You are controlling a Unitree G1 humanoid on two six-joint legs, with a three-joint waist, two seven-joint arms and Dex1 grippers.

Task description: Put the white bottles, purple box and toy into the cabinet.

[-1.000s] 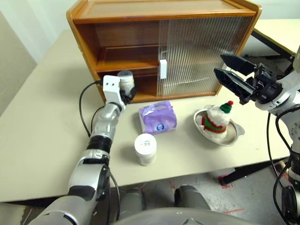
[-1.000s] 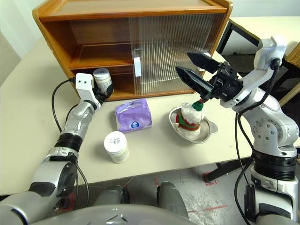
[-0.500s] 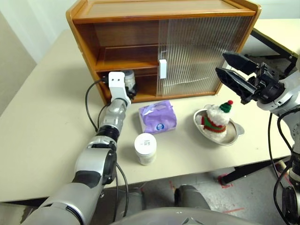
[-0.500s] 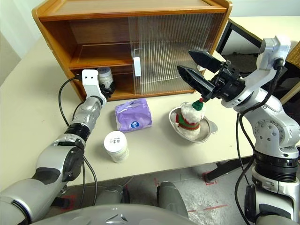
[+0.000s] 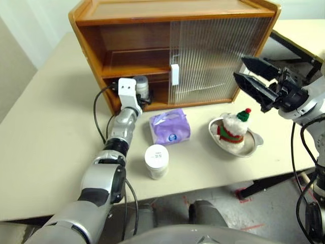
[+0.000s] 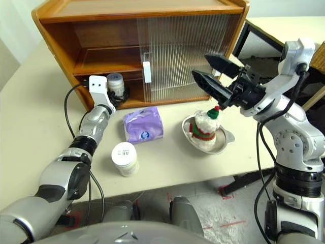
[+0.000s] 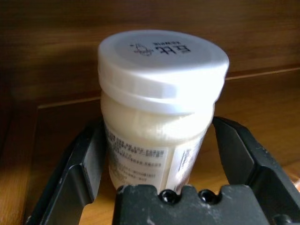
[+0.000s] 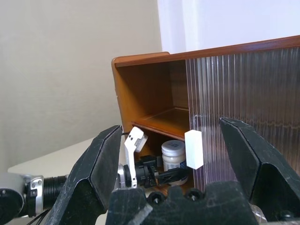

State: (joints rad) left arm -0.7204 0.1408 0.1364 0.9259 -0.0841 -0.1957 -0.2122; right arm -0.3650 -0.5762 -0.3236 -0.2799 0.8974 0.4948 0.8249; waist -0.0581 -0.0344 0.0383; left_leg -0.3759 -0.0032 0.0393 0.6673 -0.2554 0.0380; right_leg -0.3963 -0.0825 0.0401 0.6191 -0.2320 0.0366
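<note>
While one of the two white bottles [image 7: 159, 112], a smooth-sided plastic cylinder with a wide smooth screw cap, stands upright on the bottom board of the wooden cabinet [image 5: 127, 15] between the spread black fingers of the left gripper [image 7: 161, 154], apparently clear of both, the second bottle [image 5: 156, 161] stands on the table [image 5: 45, 137] back along that arm, well behind the fingers. One soft, crinkled purple box [image 5: 170, 127] lies beside that arm, and one fluffy toy [image 5: 233, 127] sits in a shallow metal dish [image 5: 252, 144] below the right gripper [image 5: 252, 77], whose fingers are wide apart and hold nothing.
</note>
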